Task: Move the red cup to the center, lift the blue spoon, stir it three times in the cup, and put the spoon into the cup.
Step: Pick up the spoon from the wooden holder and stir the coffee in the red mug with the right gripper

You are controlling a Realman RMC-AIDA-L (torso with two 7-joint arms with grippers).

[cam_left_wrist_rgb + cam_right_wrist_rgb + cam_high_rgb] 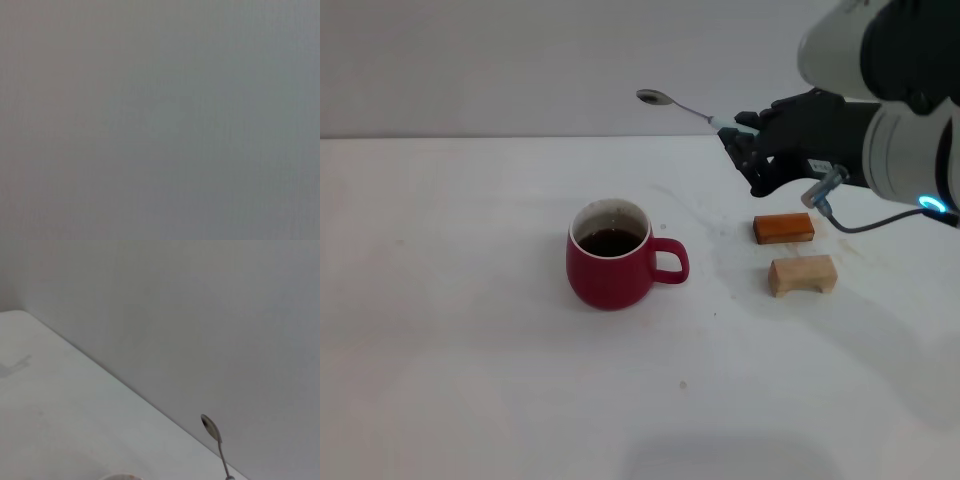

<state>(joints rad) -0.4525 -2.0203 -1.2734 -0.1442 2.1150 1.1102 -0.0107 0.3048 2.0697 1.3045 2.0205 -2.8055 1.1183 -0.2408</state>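
Observation:
The red cup (611, 262) stands upright near the middle of the white table, with dark liquid inside and its handle pointing right. My right gripper (744, 137) is shut on the pale handle of the blue spoon (682, 107) and holds it in the air, up and to the right of the cup. The spoon's grey bowl points left toward the back wall. The spoon's bowl and neck also show in the right wrist view (214, 437), with the cup's rim (120, 476) just at the edge. My left gripper is out of view.
An orange-brown wooden block (783, 228) and a tan wooden block (802, 274) lie on the table (450, 330) to the right of the cup, below my right gripper. A grey wall stands behind the table. The left wrist view shows only plain grey.

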